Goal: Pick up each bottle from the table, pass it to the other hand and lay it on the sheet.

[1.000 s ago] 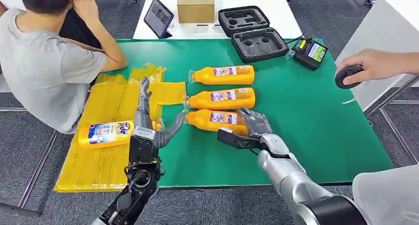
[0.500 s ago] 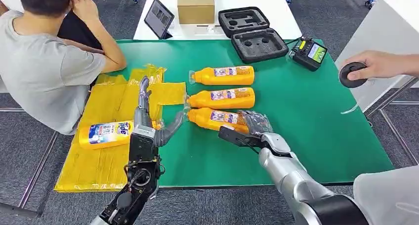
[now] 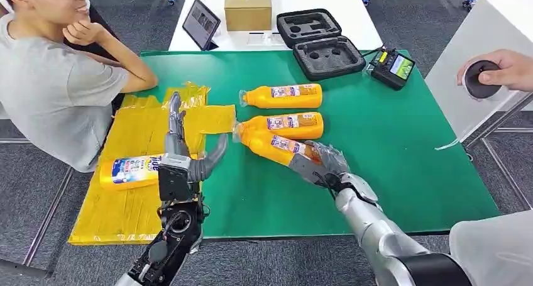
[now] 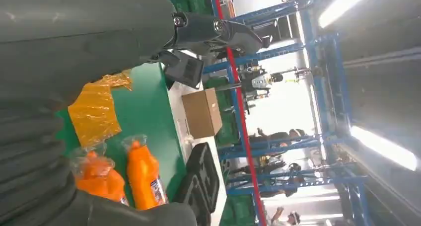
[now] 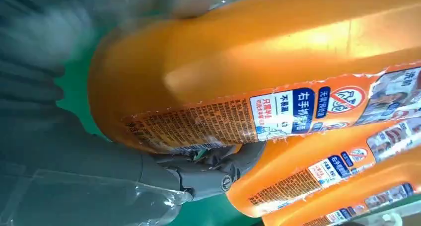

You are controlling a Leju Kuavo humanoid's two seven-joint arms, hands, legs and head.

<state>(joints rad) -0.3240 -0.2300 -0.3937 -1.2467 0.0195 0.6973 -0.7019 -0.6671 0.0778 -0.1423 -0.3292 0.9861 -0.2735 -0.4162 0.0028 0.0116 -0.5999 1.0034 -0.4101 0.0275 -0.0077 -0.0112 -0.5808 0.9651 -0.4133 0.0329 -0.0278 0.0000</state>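
Three orange plastic bottles lie on your green bench [image 3: 390,141]. The right robot hand [image 3: 320,163] grasps the nearest orange plastic bottle [image 3: 273,146], now tilted askew. The left robot hand [image 3: 182,151] hovers released above the yellow plastic sheet [image 3: 135,204].

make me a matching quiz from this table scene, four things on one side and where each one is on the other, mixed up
Things:
1. nearest orange bottle
2. bottle with the blue label
3. cardboard box
4. black foam case

Places:
a. lying on the yellow sheet
b. on the white table behind the green one
c. gripped at its base by the right hand
d. open, straddling the far edge of the green table

Pairs: 1-c, 2-a, 3-b, 4-d
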